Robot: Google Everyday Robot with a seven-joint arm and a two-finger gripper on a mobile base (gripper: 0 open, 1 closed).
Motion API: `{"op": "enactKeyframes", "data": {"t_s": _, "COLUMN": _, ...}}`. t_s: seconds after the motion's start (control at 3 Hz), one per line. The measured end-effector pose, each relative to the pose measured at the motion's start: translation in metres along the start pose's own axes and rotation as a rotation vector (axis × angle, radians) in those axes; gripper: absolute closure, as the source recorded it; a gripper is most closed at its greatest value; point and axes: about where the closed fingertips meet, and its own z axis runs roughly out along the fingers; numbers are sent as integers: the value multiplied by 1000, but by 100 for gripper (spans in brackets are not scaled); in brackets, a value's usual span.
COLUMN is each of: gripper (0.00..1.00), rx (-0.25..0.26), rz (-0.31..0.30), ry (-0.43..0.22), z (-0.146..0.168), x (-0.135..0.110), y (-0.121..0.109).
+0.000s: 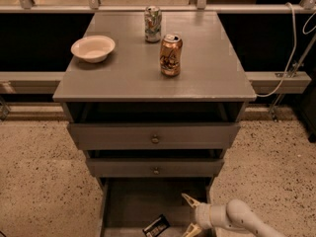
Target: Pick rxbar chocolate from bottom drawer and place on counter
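Camera view looks down on the cabinet from the front, and my gripper [190,215] is low at the right side of the bottom drawer [133,206], which stands pulled out so that its floor can be reached. The two fingers [189,200] are spread wide and hold nothing. They point to the left, toward the chocolate bar [156,225], which lies flat on the drawer floor near the front, just beside the fingertips but, as far as I can see, not yet between them. I judge they are wide because the flat bar must come between them before any squeeze. The counter [123,78] above carries a bowl [93,48] at the left and two cans, a copper can [171,55] nearer the front and a pale can [152,23] toward the back, so its front part seems to me the good place for the bar. The two upper drawers [155,138] are pushed in and do not stand over my arm.
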Motion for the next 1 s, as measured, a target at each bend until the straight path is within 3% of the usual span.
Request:
{"op": "enactKeyframes", "data": {"t_s": 0.33, "gripper": 0, "rx": 13, "rz": 94, "ry": 19, "z": 7, "x": 23, "y": -14}}
{"op": "enactKeyframes", "data": {"t_s": 0.67, "gripper": 0, "rx": -14, "rz": 133, "ry": 89, "z": 33, "x": 45, "y": -31}}
{"op": "enactKeyframes", "data": {"t_s": 1.0, "gripper": 0, "rx": -76, "rz": 84, "ry": 150, "z": 67, "x": 54, "y": -47}}
